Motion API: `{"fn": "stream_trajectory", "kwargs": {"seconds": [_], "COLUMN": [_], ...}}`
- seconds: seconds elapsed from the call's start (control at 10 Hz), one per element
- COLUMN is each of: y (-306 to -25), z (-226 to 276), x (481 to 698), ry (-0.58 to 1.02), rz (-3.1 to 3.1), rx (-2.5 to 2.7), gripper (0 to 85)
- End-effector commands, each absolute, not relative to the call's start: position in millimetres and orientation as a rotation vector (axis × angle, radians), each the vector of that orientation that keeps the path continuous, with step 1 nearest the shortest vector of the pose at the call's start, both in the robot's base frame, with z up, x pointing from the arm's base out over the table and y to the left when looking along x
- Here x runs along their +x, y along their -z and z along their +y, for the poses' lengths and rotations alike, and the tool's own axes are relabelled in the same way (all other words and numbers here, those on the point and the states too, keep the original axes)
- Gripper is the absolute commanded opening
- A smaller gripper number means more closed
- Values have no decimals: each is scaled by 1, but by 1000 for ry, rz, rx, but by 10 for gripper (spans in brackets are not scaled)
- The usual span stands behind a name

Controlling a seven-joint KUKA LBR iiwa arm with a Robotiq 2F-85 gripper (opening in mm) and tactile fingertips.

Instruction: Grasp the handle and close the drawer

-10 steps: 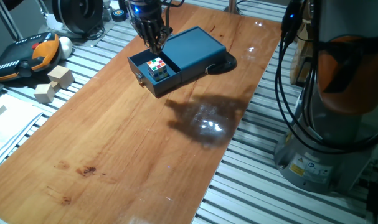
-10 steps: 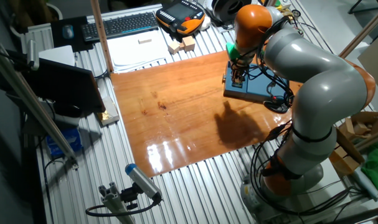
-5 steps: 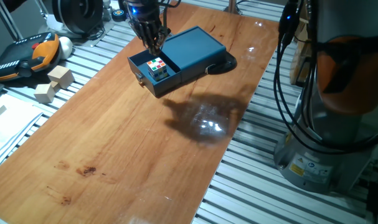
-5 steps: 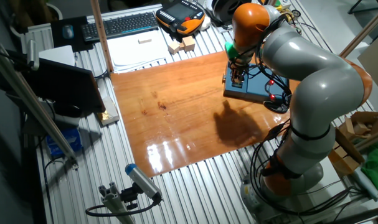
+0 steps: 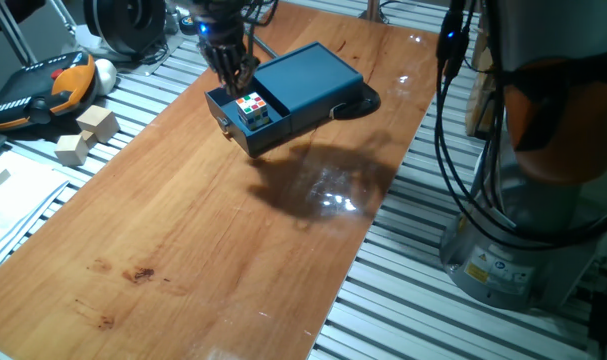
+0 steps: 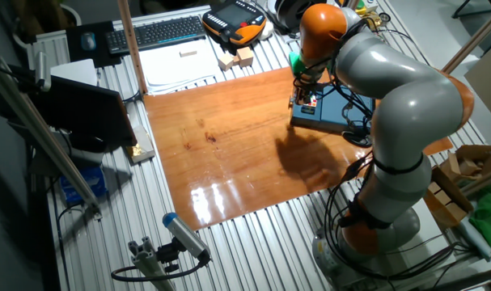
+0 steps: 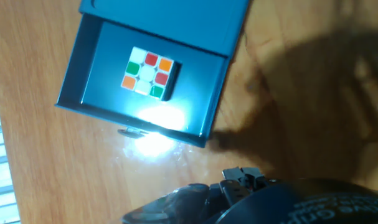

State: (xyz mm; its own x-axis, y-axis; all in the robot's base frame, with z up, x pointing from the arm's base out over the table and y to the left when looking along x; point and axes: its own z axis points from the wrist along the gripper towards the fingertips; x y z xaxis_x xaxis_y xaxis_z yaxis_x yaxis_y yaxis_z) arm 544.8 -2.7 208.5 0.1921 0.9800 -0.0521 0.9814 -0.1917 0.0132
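Drawer (image 7: 114, 109): pulled open from teal box (image 5: 308, 80), puzzle cube (image 7: 149, 73) inside
Handle (image 7: 131, 131): front face, mostly hidden
Gripper (image 5: 228, 72): above drawer's edge, finger state unclear
Nearby: wooden blocks (image 5: 86, 133) off the board

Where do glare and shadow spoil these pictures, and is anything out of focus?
Hand view: a bright glare patch on the drawer front rim, washing out the handle; the hand's blurred dark housing fills the bottom edge. One fixed view: lamp reflections and the arm's shadow on the wooden table. The other fixed view: glossy streaks near the table's front edge.
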Motion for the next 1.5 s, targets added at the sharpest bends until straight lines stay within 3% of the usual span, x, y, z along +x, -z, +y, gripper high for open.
{"fn": "stream_trajectory", "kwargs": {"seconds": [0.0,0.7,1.4], "y": [-203,-144,-116], "z": [-1,1,-8], "x": [549,582,599], "ry": [47,-18,-12], "rz": [1963,1914,1897], "rx": [2395,2427,2428], "gripper": [20,20,20]}}
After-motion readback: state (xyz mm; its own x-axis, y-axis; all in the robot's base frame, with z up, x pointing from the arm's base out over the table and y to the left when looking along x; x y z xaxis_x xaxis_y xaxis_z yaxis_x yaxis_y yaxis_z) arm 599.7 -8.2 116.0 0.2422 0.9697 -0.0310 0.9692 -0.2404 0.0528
